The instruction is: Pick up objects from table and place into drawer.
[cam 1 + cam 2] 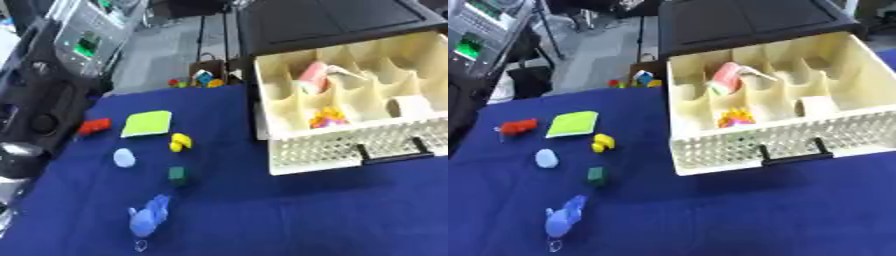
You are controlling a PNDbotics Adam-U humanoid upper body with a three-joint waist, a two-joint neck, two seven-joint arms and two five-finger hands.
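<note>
Neither hand can be made out in either view, so whether the fingers are released, clenched or grasping anything cannot be told. A black shape with a silver part (19, 150) stands at the left edge of the left eye view; it is my left arm, though whether any of the gripper shows there cannot be made out.

The cream drawer (833, 131) stands pulled out from a black cabinet (745, 20). Its perforated front wall and black handle (794, 152) face the near side of the blue tabletop (754, 215). Dividers split it into compartments. One compartment holds a pink and white thing (728, 77), the one in front of that holds small yellow and pink bits (735, 119), and a cream roll (817, 105) sits further right.

All the loose things lie left of the drawer and apart from one another:
- A yellow piece (603, 142) lies nearest the drawer's left front corner.
- A lime-green flat square (572, 124) lies beyond it.
- A red piece (518, 126) lies just beside the square, near the tabletop's left edge.
- A pale blue round thing (546, 158) and a dark green block (596, 175) lie nearer the front.
- A blue toy (563, 215) with a small ring lies nearest the front of all.

Bare cloth stretches in front of the drawer and between it and the yellow piece.
</note>
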